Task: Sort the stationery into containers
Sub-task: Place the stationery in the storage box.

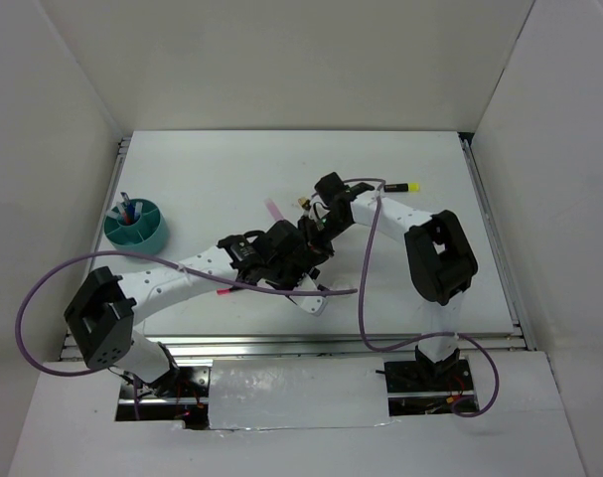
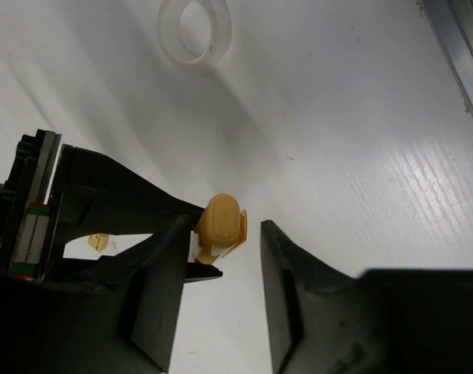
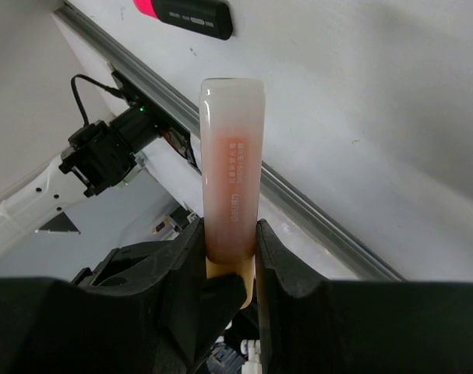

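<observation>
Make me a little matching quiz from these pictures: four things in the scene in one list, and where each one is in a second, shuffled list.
Things:
1. orange marker
2. clear tape ring
3. teal cup
4. black-yellow marker

Places:
a. at the left side of the table, with pens standing in it
b. clamped in the right pincer
c. lying toward the table's far right
d. lying on the table just ahead of the left pincer

Pairs: 1-b, 2-d, 3-a, 4-c
</observation>
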`<state>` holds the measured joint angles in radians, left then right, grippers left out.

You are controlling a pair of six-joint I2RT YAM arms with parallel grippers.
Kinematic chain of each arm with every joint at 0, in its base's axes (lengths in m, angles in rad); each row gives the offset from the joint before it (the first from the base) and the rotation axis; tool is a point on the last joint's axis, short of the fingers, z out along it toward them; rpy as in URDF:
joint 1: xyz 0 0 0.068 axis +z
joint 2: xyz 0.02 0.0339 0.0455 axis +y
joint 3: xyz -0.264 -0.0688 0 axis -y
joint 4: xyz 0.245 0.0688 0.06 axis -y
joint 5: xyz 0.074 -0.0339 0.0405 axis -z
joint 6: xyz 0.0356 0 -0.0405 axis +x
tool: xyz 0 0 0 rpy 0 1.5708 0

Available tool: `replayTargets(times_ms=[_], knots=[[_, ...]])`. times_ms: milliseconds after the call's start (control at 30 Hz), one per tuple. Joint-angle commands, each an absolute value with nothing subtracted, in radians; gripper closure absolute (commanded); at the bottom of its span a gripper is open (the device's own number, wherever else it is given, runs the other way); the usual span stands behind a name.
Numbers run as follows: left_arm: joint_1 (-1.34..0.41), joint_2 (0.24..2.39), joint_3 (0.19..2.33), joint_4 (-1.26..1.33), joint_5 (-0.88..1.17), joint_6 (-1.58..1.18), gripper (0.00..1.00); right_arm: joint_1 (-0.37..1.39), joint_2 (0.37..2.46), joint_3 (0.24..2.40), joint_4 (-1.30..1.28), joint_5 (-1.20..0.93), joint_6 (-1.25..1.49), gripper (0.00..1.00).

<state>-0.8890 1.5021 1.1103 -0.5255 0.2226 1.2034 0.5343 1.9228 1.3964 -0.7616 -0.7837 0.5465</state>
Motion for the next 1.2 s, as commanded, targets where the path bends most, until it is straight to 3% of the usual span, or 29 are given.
replayTargets(times_ms=[0,233,400,433,500,533,567,733,800,1000,1167], knots=[[-0.899,1.519,1.095,-0.494,0.207,1.221,0.49,0.528,1.852,1.381,-0.752,-0.834,0.560,1.00],[-0.908,1.514,1.081,-0.466,0.190,1.203,0.59,0.526,1.848,1.365,-0.730,-0.896,0.555,0.97],[-0.911,1.497,1.104,-0.471,0.195,1.134,0.77,0.520,1.827,1.348,-0.715,-0.917,0.552,0.93],[-0.914,1.490,1.111,-0.477,0.195,1.106,0.87,0.520,1.822,1.347,-0.712,-0.920,0.545,0.85],[-0.928,1.468,1.114,-0.492,0.170,1.068,0.95,0.509,1.821,1.348,-0.707,-0.960,0.520,0.68],[-0.939,1.456,1.115,-0.502,0.167,1.059,0.99,0.503,1.819,1.350,-0.704,-0.966,0.499,0.49],[-0.940,1.439,1.115,-0.508,0.167,1.048,1.00,0.497,1.815,1.354,-0.704,-0.968,0.489,0.41],[-0.948,1.275,1.106,-0.544,0.233,0.890,1.00,0.393,1.790,1.393,-0.724,-0.907,0.391,0.15],[-0.937,1.197,1.104,-0.563,0.273,0.774,1.00,0.352,1.783,1.417,-0.744,-0.864,0.355,0.11],[-0.631,0.991,1.124,-0.399,0.405,0.368,1.00,0.143,1.750,1.436,-0.744,-0.893,0.330,0.11],[-0.035,0.923,1.133,-0.154,0.505,0.085,1.00,0.061,1.756,1.425,-0.744,-0.956,0.319,0.13]])
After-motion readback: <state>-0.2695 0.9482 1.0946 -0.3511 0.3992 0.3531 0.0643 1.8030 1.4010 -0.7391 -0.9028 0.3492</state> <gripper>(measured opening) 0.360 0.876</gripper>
